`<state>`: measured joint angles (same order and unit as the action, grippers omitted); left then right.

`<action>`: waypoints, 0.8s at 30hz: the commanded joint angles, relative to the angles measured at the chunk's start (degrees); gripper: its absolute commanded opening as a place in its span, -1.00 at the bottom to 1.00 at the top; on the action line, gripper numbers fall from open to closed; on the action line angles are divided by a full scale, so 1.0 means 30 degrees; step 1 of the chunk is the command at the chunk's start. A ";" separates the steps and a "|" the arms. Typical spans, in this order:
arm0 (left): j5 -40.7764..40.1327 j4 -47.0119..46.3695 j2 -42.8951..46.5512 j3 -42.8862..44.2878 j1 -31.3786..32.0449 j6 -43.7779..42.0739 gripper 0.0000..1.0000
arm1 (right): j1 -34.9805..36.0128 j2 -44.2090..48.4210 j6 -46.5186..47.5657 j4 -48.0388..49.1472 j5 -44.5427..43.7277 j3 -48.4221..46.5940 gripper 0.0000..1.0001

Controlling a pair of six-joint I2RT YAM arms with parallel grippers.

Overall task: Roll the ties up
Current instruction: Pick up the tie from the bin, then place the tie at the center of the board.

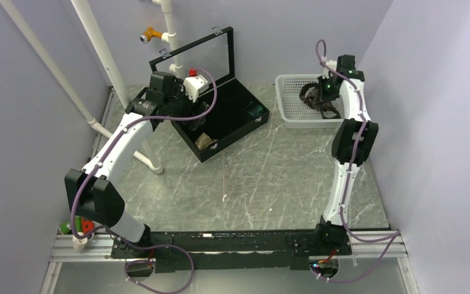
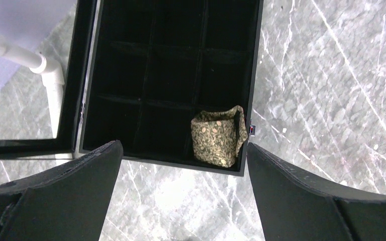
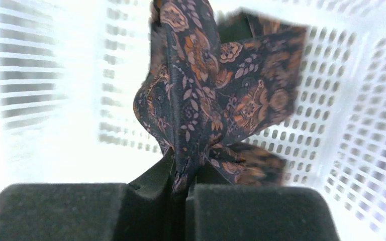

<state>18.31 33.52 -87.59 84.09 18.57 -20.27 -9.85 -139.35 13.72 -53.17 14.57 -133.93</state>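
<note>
Right hand (image 3: pixel 180 190): clenched on a fold of the dark brown-maroon tie (image 3: pixel 206 100). You see the cloth pinched between the two pads at the bottom of the right wrist view.
Tie, lie from the hand: it runs straight out from the fingertips and away up the frame, with loose folds splaying to the right.
Tie, long axis: you cannot trace it. The cloth is bunched, not laid out, and neither end shows.
White basket (image 1: pixel 287 120): it holds the tie and the right hand together at the far right of the worktop (image 1: pixel 269 177). Its perforated wall stands close behind the cloth.
Nearer arm: the right, already on the tie. The left is well apart, across the worktop.
Left hand (image 2: pixel 183 150): released, fingers spread wide with nothing between them, hovering above the near wall of the black box (image 2: pixel 130 156).
Tan tie (image 2: pixel 216 138): rolled and seated in a near corner compartment of the box.
Teal tie (image 1: pixel 256 110): it sits in the box at the corner toward the basket. It is too small to read its shape.
Coming move, as a judgement: you probably draw the tie up over the basket wall, then toward the bare worktop between basket and box. Trailing folds may catch on the rim.
</note>
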 commanded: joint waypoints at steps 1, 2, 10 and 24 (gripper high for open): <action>0.1194 -0.0459 -0.0391 0.1654 -0.0037 -0.0094 0.99 | 0.0459 0.6020 -0.0493 0.1485 0.3911 -0.0262 -1.00; 0.1223 -0.0540 -0.0510 0.1849 -0.0037 0.0005 0.99 | 0.0643 0.6908 -0.0385 0.1140 0.4439 -0.0162 -1.00; 0.1235 -0.1591 -0.0095 0.2396 -0.0037 0.0524 0.99 | 0.2190 1.2642 -0.0562 -0.0541 0.8138 0.1621 -1.00; 0.2997 -0.1237 0.1769 0.0331 -0.0037 -0.0348 0.99 | -0.0056 1.7113 0.6314 -0.6874 0.7514 1.3962 0.44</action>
<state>22.90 29.74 -85.71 88.31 18.57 -18.61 0.43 -81.17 23.05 -62.28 38.68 -98.63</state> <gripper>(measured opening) 0.994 0.654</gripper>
